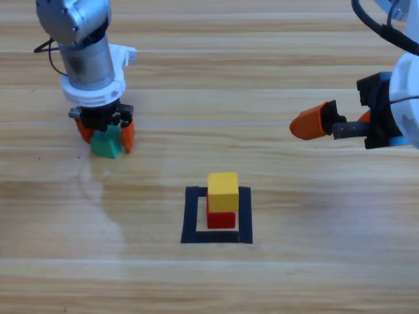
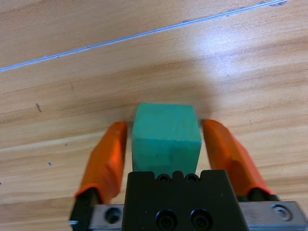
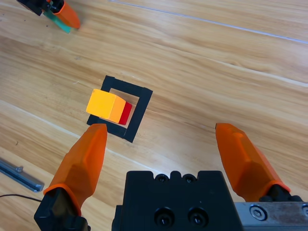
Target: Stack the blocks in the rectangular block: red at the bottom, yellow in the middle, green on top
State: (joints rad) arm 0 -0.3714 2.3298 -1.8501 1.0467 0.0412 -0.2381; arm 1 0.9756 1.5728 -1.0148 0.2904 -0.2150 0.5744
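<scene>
The green cube (image 1: pixel 107 144) rests on the wood at the left. My left gripper (image 1: pixel 105 133) stands over it, open, with one orange jaw on each side. In the left wrist view the green cube (image 2: pixel 166 140) fills the space between the fingertips (image 2: pixel 115 139), with only a thin gap on each side. The yellow cube (image 1: pixel 222 191) sits on the red cube (image 1: pixel 221 219) inside the black tape rectangle (image 1: pixel 194 216). My right gripper (image 1: pixel 321 124) hangs open at the right, well away from the stack. Its wrist view shows the yellow cube (image 3: pixel 106 106) and red cube (image 3: pixel 126 113) in the tape rectangle (image 3: pixel 139 113).
Bare wood lies between the green cube and the tape outline. In the right wrist view a metal strip (image 3: pixel 19 174) and a thin black cable (image 3: pixel 19 197) lie at the lower left.
</scene>
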